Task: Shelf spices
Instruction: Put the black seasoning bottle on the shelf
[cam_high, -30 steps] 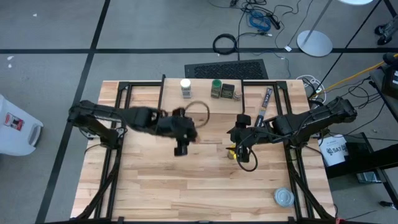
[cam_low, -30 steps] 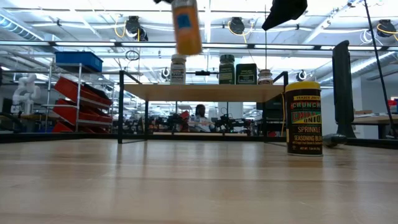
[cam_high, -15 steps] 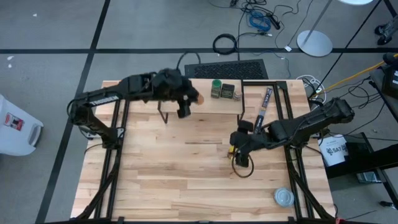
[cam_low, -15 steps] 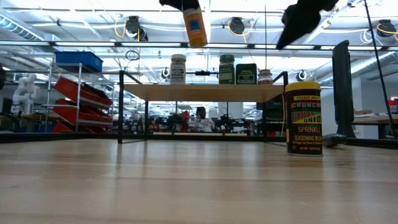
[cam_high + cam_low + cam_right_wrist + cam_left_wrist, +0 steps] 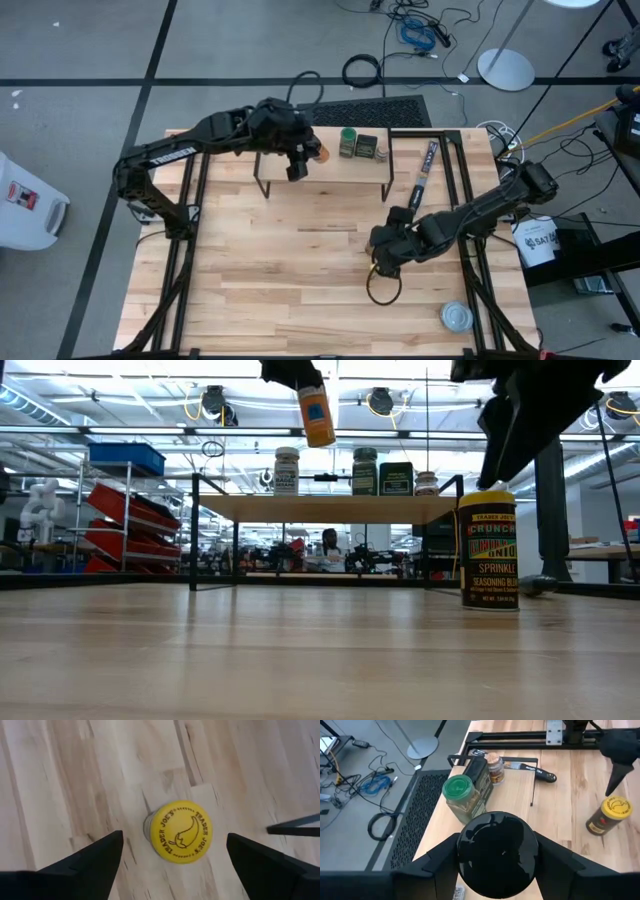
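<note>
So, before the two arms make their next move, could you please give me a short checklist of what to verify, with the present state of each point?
1. Left pincer holds the orange jar: ok, jar is carried in the air.
2. Orange jar is above the shelf: ok, over its left half.
3. Free place on the shelf between the white-lidded jar and the green-lidded jar: cannot tell if wide enough.
4. Right pincer is open: ok, fingers wide apart.
5. Right pincer is centred over the yellow-lidded jar: ok, lid between the fingers, not yet gripped.
6. Yellow-lidded jar stands upright: ok.
</note>
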